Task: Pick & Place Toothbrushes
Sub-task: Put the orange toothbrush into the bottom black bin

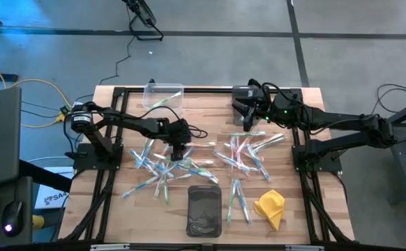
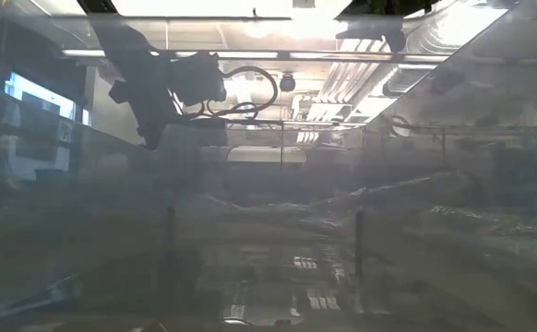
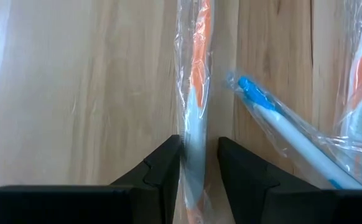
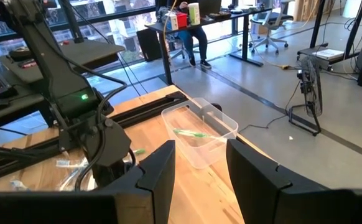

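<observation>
High view shows the wooden slatted table (image 1: 112,216) with the left arm reaching in from the left edge, its left gripper (image 1: 180,150) lowered into the left scatter of wrapped white plastic toothbrushes (image 1: 154,171) with green, blue and pink-red accents. Left wrist view makes the position plain: the two dark fingers (image 3: 159,177) stand either side of one clear-wrapped toothbrush with an orange handle section (image 3: 196,93), still part open, so the gripper is not yet closed on that brush while it lies on the table; a blue-tipped wrapped toothbrush (image 3: 274,118) lies just beside it, angled away, near enough that a lift may well drag its wrapper. Behind this pile, at the table's far edge, sits a clear rectangular plastic bin (image 1: 162,94) with a green-accented brush inside, probably the drop point, with bare wood between it and the pile. At the near edge, in the middle, stands a dark rectangular bin (image 1: 204,209). Right of centre lies the second scatter of toothbrushes (image 1: 248,150), untouched. The right gripper (image 1: 248,111) hovers above the far edge of that scatter; in its wrist view its fingers (image 4: 159,171) stand apart with nothing between them, waiting clear of the left arm's path. A crumpled yellow cloth (image 1: 271,206) rests near the right front corner.
</observation>
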`<control>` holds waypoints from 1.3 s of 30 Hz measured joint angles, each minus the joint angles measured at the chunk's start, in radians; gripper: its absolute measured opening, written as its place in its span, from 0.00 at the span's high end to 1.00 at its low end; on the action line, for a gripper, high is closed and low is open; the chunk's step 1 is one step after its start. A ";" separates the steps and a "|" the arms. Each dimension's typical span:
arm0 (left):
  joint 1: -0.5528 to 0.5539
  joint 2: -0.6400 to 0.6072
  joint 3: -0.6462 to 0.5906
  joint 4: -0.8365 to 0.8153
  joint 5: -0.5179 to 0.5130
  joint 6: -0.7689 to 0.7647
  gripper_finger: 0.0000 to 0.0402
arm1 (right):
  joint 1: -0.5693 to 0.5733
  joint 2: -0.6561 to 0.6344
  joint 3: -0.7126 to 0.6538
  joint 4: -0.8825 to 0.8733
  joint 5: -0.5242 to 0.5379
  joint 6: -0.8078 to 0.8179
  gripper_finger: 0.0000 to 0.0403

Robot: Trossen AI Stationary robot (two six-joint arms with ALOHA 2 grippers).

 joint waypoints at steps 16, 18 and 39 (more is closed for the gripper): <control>0.000 0.002 0.000 -0.003 -0.003 -0.020 0.73 | 0.000 0.000 0.000 -0.010 0.000 0.000 0.66; 0.000 0.002 0.000 -0.003 -0.003 -0.020 0.73 | 0.000 0.000 0.000 -0.011 -0.003 0.000 0.66; 0.000 0.003 -0.001 -0.007 -0.003 -0.023 0.73 | -0.001 -0.054 0.000 0.244 0.460 0.144 0.66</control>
